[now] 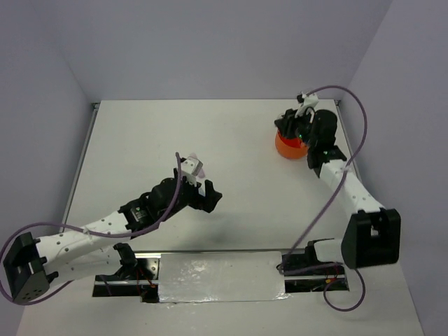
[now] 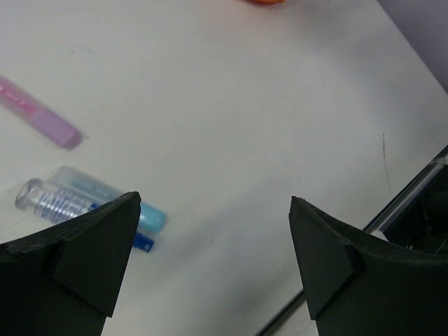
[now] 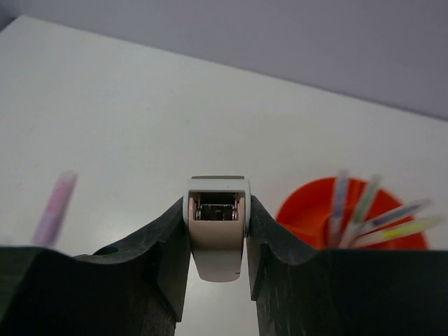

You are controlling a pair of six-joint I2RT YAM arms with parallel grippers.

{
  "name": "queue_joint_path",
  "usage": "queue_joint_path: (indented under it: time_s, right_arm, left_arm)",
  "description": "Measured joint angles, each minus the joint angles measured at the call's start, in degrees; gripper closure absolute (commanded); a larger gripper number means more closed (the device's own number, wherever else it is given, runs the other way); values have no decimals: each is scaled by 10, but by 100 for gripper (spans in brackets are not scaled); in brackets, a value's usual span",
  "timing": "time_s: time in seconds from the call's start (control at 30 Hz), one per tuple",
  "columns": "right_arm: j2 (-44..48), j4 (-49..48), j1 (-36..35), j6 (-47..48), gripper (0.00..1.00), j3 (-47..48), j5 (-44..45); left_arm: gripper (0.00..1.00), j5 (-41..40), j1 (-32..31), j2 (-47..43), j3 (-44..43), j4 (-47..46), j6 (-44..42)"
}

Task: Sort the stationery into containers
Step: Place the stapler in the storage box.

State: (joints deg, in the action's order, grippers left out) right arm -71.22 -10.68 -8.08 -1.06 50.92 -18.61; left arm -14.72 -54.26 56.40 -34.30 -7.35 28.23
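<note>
In the right wrist view, my right gripper point(image 3: 217, 210) is shut on a white boxy piece point(image 3: 217, 241) with an open window on its face, held upright between the fingers. Just to its right stands the orange container point(image 3: 308, 210), with several pens point(image 3: 364, 206) leaning in it. A pink marker point(image 3: 54, 206) lies blurred on the left. From above, the right gripper point(image 1: 292, 126) hovers at the orange container point(image 1: 287, 148). My left gripper point(image 2: 213, 203) is open over bare table, nothing between its jaws. Left of it lie a pink marker point(image 2: 45, 117), a light blue marker point(image 2: 112, 198) and a blue-and-clear piece point(image 2: 52, 201).
The white table point(image 1: 231, 133) has metal rails along its left and right sides and walls close behind and at both sides. A metal plate point(image 1: 220, 276) sits between the arm bases at the near edge. A dark gap at the table's edge point(image 2: 413, 203) shows right of the left gripper.
</note>
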Motion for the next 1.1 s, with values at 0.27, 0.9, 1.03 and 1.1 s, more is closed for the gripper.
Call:
queue_joint_path:
  time_s: [0.27,0.9,1.03,1.1]
  right_arm:
    - [-206,-43,134,60,100,183,-59]
    - [-307,-87,219,112,100,242,-81]
    - [-326,-92,235,103,100,242,-103]
    - [-338,-96,242,94,100,242,-122]
  left_arm:
    - [1,5,-12,-124,16,146,33]
    - [1,76,-18,-166,111,146,36]
    - [1,90,-18,-170,111,131,34]
    - [1,94,-18,-170,111,127,34]
